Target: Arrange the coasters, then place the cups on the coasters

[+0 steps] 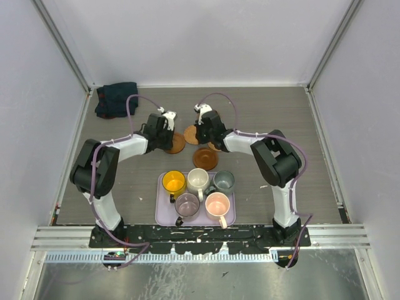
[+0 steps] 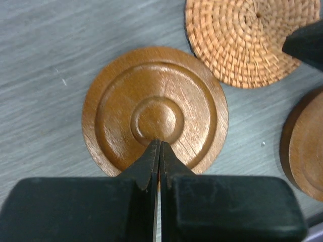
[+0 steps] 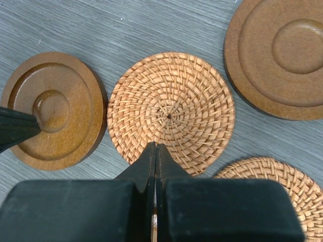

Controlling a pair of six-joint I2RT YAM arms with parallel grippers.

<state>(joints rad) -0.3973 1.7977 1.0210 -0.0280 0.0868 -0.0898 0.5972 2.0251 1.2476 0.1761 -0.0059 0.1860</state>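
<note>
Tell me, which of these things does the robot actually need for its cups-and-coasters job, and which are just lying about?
Part of the job: the wooden coasters, the woven coasters, and the five cups.
Just lying about: the dark cloth at the far left corner; the lavender tray only carries the cups.

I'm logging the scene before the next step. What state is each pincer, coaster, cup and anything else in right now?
Left pincer: shut, tips over a ringed wooden coaster.
Right pincer: shut, tips over a woven coaster.
Coasters: flat on the table, none bearing a cup.
Cups: five, upright, grouped on the lavender tray.
Cloth: crumpled, far left corner.
</note>
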